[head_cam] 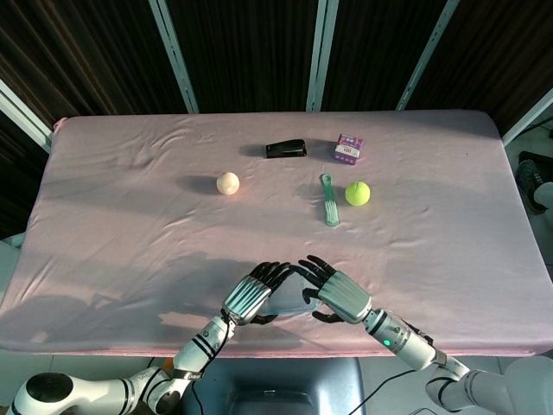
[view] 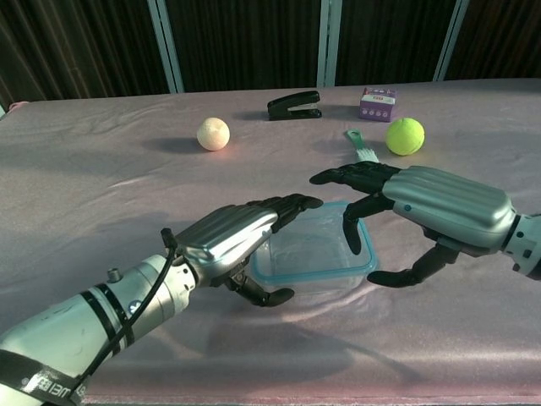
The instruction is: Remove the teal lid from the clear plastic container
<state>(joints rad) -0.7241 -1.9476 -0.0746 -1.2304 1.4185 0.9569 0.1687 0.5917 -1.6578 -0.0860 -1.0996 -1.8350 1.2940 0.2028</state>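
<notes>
The clear plastic container [view: 314, 250] with its teal-rimmed lid [view: 338, 272] sits near the table's front edge; in the head view only a sliver of the container [head_cam: 289, 300] shows between the hands. My left hand [view: 230, 242] [head_cam: 250, 295] grips its left end, with the fingers lying over the lid's left rim and the thumb curled against the front-left corner. My right hand [view: 433, 209] [head_cam: 340, 293] hovers over the right end, holding nothing. Its fingers are spread above the lid's right rim and its thumb tip is at the container's front-right corner.
At the back lie a peach-coloured ball [view: 213, 134], a black stapler [view: 294, 106], a small purple box [view: 377, 103], a tennis ball [view: 405, 135] and a teal brush [view: 361, 146]. The pink cloth [view: 101, 186] covers the table. The table's front edge is close behind the hands.
</notes>
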